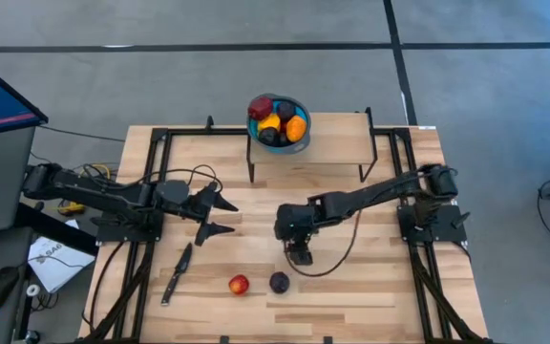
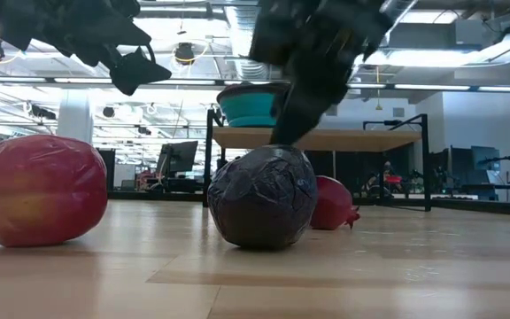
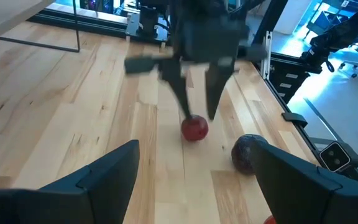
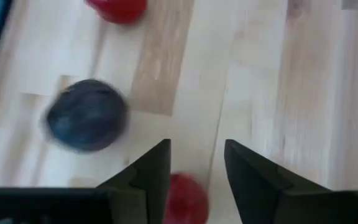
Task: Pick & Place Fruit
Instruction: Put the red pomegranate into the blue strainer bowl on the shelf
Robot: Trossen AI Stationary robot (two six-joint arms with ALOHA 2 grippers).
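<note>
Grey floor [image 1: 160,76], ceiling lights [image 2: 184,53]

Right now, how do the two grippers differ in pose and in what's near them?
The right gripper points down with a small red fruit at its fingertips; the left gripper lies level above bare wood, with no fruit close by. The right gripper's fingers show a narrow gap; the left's are spread wide. Both are open and hold nothing.

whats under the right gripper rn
A small red fruit sits on the table below the open right gripper. The high view hides it under the gripper; a dark purple fruit lies nearby.
</note>
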